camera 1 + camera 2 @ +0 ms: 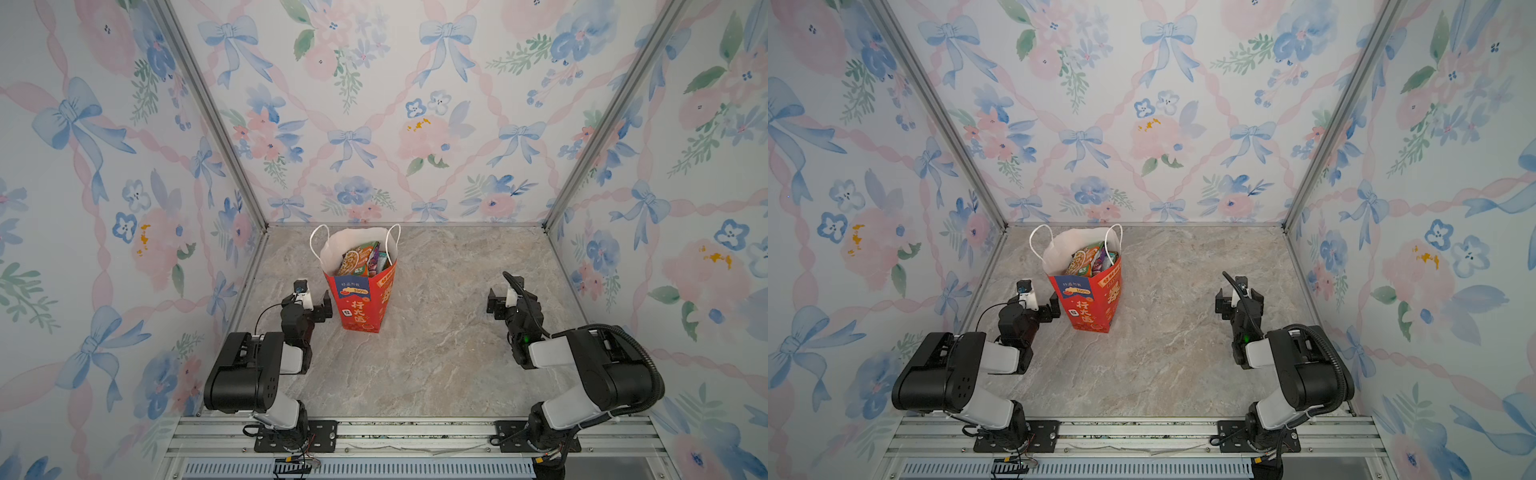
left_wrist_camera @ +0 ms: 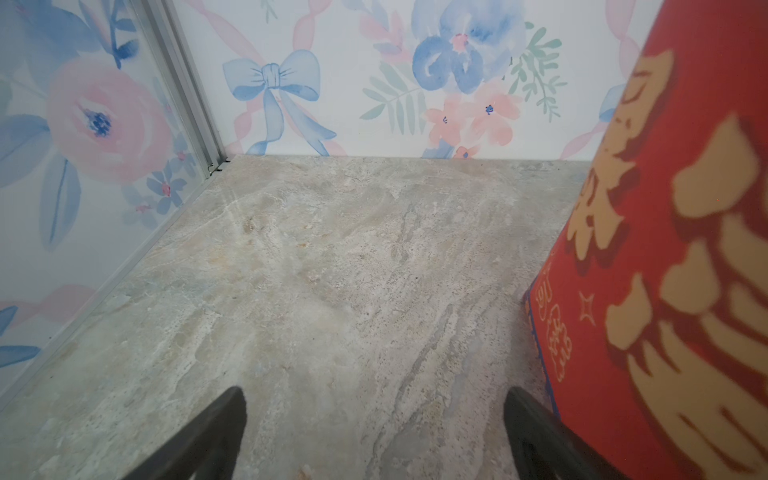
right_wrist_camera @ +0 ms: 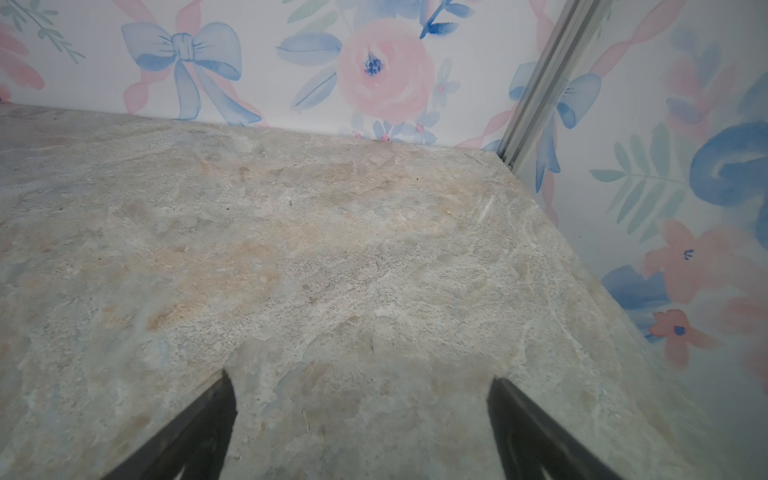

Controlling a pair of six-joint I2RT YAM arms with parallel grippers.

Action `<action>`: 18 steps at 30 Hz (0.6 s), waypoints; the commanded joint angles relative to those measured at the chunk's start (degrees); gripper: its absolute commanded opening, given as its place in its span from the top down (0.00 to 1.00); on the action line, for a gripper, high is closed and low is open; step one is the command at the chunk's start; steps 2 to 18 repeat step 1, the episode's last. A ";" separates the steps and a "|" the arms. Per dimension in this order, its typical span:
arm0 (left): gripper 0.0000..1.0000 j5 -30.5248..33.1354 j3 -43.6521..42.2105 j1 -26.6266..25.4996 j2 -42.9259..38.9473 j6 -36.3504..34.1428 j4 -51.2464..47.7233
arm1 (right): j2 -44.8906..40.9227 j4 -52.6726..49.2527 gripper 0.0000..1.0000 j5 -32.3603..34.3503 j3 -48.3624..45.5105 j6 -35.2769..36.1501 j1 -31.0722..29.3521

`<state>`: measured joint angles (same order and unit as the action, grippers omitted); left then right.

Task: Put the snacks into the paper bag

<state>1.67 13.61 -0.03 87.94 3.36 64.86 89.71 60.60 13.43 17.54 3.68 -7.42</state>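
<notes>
Snacks [image 1: 358, 258] [image 1: 1086, 259]: packed inside the paper bag [image 1: 360, 307] [image 1: 1090, 307], tops showing above its near rim in both top views. Orange-green packet foremost, purple and teal edges behind it; count not readable.

Nearest: aluminium rail [image 1: 415, 432] along the front edge, both arm bases bolted to it, well apart.

Next out: bare marbled grey-beige surface [image 1: 436, 365] between the two arms.

Left pincer [image 2: 374, 397] [image 1: 309, 302]: low over the surface, jaws spread wide, nothing between them but stone. Finger [image 2: 536, 432] nearest the bag just beside its red side; touching or not, cannot tell.

Right pincer [image 3: 361, 378] [image 1: 513, 301]: low over the surface, jaws wide apart, gripping nothing. Well apart from the bag, toward the right wall.

Bag itself: upright, left of centre, in the back half of the surface. Mouth open, white lining visible, two white cord handles [image 1: 311, 243] standing up at the rim. Red-orange front with blue label panel [image 1: 352, 287] and Chinese characters below. In the left wrist view, a close, blurred red wall with gold print [image 2: 665, 291].

Farthest: floral wallpaper [image 1: 374, 124], blue bows and pink blooms, on back and side walls; aluminium posts [image 1: 217, 124] at the corners.
</notes>
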 commanded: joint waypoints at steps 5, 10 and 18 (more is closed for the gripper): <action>0.02 0.96 0.88 -0.48 0.58 -1.14 0.87 | -0.24 1.15 0.03 -1.84 0.35 0.03 0.48; 0.02 0.96 0.88 -0.48 0.58 -1.14 0.87 | -0.24 1.15 0.03 -1.84 0.35 0.03 0.48; 0.02 0.96 0.88 -0.48 0.58 -1.14 0.87 | -0.24 1.15 0.03 -1.84 0.35 0.03 0.48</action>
